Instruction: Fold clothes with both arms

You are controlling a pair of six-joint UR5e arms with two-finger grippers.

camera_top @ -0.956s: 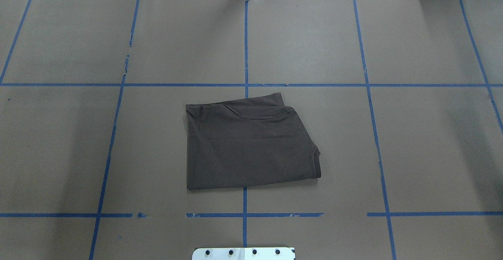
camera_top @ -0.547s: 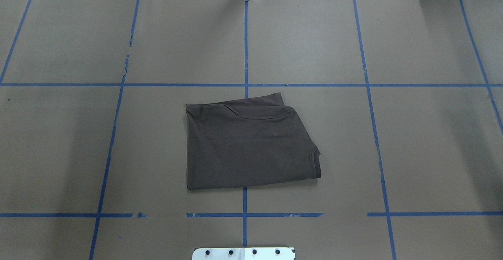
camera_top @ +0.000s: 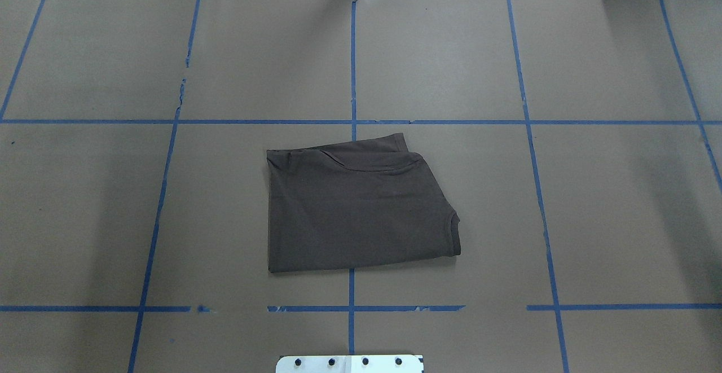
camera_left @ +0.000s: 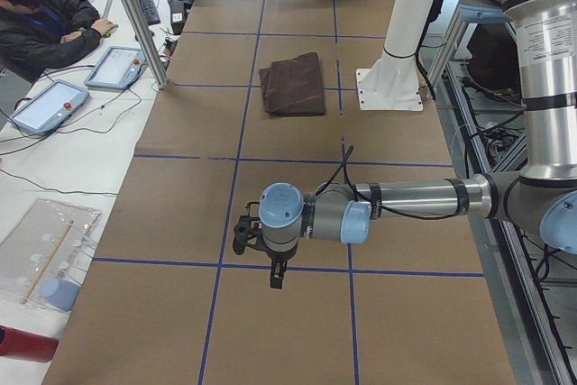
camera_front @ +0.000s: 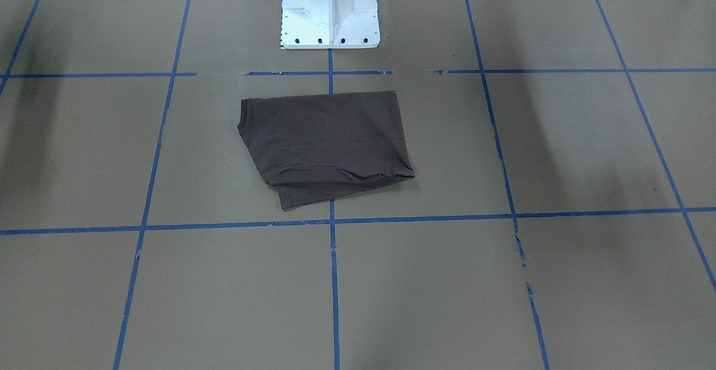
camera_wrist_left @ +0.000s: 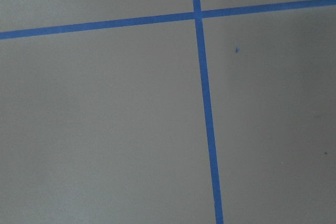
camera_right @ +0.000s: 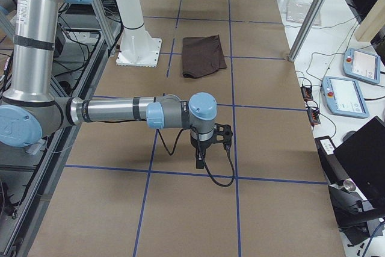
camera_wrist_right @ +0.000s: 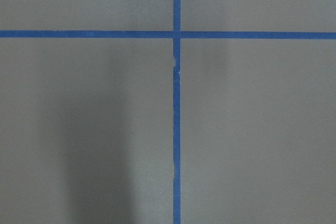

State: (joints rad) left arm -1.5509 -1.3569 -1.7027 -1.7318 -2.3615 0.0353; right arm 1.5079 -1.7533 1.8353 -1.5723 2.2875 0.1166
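— Where is the dark brown T-shirt [camera_top: 355, 209] to be found?

— It is laid flat on the table [camera_top: 451, 51], folded into a rough rectangle. It is placed midway between the two table ends and nearer the edge where the white pedestal [camera_front: 330, 12] is bolted. The centre line of blue tape [camera_top: 353, 51] is covered where the T-shirt lies over it. A lower layer is left showing along the side turned away from the pedestal.

— Is anything held by the left hand [camera_left: 277, 275]?

— No. It is shown only from the side, pointed down above the table towards the end on the robot's left, well apart from the T-shirt. How far it is opened cannot be judged.

— And the right hand [camera_right: 199, 161]?

— It is carried on a level forearm towards the opposite table end, pointed down, well apart from the T-shirt. Its opening cannot be told either. In both wrist views only brown table cover and crossing blue tape are shown.

— Is anyone else seen?

— A person [camera_left: 41, 11] in a dark jacket is seated at a side desk [camera_left: 90, 142], beside the table edge opposite the pedestal.
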